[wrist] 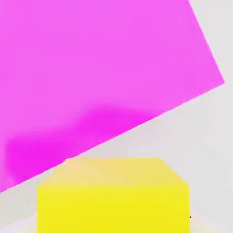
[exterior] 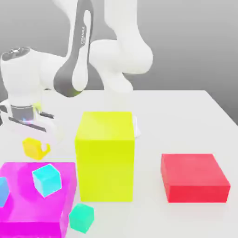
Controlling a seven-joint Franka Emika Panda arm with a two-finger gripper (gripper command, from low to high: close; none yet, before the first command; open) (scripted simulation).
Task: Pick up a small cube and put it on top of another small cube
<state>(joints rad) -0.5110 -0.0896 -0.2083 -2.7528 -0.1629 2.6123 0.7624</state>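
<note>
A tiny golden-yellow small cube (exterior: 35,148) sits directly under the arm's hand at the exterior view's left, just behind the magenta block. My gripper (exterior: 35,140) is down over it and shut on it. In the hand view the same small cube (wrist: 113,195) looms close, with the magenta block (wrist: 100,68) beyond it. Another small cube, cyan (exterior: 46,180), rests tilted on top of the magenta block (exterior: 28,214). A teal small cube (exterior: 81,217) lies on the table beside that block's right side.
A tall lime-yellow block (exterior: 106,155) stands in the middle, right of the gripper. A flat red block (exterior: 194,177) lies at the exterior view's right. A blue cube (exterior: 2,190) pokes in at the left edge. The white table (exterior: 186,121) runs back behind the blocks.
</note>
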